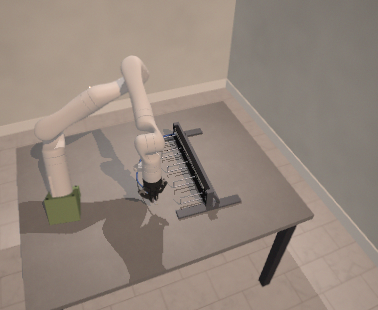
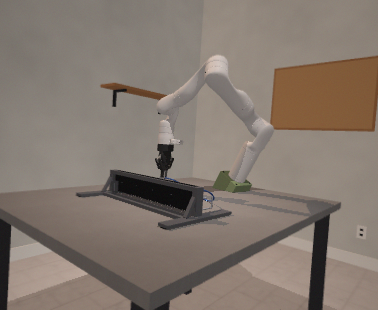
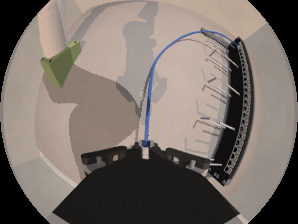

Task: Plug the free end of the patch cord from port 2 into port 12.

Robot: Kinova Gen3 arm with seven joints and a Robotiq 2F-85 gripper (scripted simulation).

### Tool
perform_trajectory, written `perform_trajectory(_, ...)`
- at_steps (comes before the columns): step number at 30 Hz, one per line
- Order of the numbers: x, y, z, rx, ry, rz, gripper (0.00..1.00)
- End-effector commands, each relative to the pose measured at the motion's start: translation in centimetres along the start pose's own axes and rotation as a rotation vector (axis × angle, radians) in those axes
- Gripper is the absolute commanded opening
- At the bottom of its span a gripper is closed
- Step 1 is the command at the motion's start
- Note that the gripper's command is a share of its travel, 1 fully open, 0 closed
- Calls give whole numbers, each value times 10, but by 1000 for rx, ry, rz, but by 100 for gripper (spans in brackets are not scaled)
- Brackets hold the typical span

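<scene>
The dark rack (image 1: 195, 167) stands on the table with its wire cable rests facing my arm; it also shows in the exterior view (image 2: 155, 192) and at the right of the wrist view (image 3: 229, 106). My gripper (image 1: 151, 193) points down a little above the table, beside the rack's near half, and is shut on the free plug of the blue patch cord (image 3: 144, 151). The blue cord (image 3: 156, 70) arcs from my fingers up to the rack's far end (image 3: 213, 32). In the exterior view my gripper (image 2: 164, 167) hangs just behind the rack. Port numbers are too small to read.
The arm's green base block (image 1: 62, 206) stands at the table's left side. The rack's flat feet (image 1: 208, 206) stick out toward the table's left and right. The table's right edge (image 1: 278, 170) lies beyond the rack.
</scene>
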State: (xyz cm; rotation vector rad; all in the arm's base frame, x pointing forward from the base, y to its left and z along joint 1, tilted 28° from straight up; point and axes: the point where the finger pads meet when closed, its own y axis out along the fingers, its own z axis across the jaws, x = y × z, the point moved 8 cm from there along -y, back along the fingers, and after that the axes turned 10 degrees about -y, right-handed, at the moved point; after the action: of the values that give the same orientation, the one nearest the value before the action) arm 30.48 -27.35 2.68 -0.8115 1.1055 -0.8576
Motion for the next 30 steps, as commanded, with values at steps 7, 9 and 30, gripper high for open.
perform_trajectory(7,-2,-2,5,1,-27,-2,0)
perform_trajectory(9,-3,-2,6,1,-38,-2,0)
perform_trajectory(30,-21,-9,36,1,-232,-3,0)
